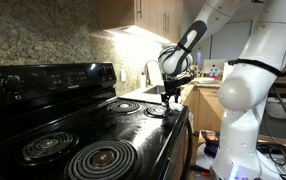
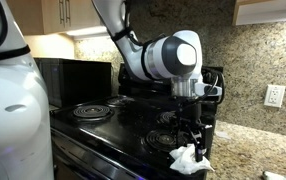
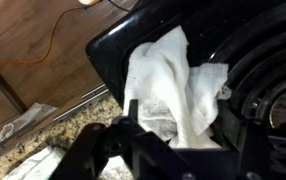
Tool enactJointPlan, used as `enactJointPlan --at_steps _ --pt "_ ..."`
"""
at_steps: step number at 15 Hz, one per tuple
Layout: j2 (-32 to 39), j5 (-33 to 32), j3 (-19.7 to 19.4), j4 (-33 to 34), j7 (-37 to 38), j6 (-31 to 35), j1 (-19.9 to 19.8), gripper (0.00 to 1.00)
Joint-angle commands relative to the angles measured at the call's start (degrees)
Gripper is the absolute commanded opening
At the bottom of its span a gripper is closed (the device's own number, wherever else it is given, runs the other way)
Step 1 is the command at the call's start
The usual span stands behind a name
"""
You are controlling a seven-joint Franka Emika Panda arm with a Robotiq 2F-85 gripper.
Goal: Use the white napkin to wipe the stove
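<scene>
The white napkin [image 3: 173,85] is a crumpled white wad lying on a corner of the glossy black stove [image 3: 108,55], next to a coil burner. It also shows in an exterior view [image 2: 188,158], just under the fingers. My gripper [image 3: 188,112] is open, with its two black fingers straddling the napkin and the wad between them. In both exterior views the gripper [image 1: 171,93] [image 2: 193,135] points straight down at the stove's [image 1: 143,130] corner beside the counter. The napkin is visible too in the view that looks along the stove from its far end.
A speckled granite countertop [image 3: 28,150] borders the stove's edge, with a granite backsplash and a wall outlet [image 2: 274,96] behind. The raised control panel [image 1: 43,80] stands along the back. Wooden floor with an orange cable [image 3: 43,50] lies below the stove's side.
</scene>
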Motion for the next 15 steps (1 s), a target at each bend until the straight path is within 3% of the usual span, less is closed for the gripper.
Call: enactJointPlan --at_steps 1,6,9,15 --pt "0.1 4.1 -1.3 -0.8 -2.0 0.3 0.0 0.48" --pt "-1.3 6.2 -2.2 -2.3 -2.3 1.1 -0.8 0.14" --pt "-1.9 6.0 -3.5 -3.4 -2.3 1.1 -1.6 0.07" --pt "-3.5 6.1 -4.1 -6.1 -1.6 1.0 -2.3 0.12"
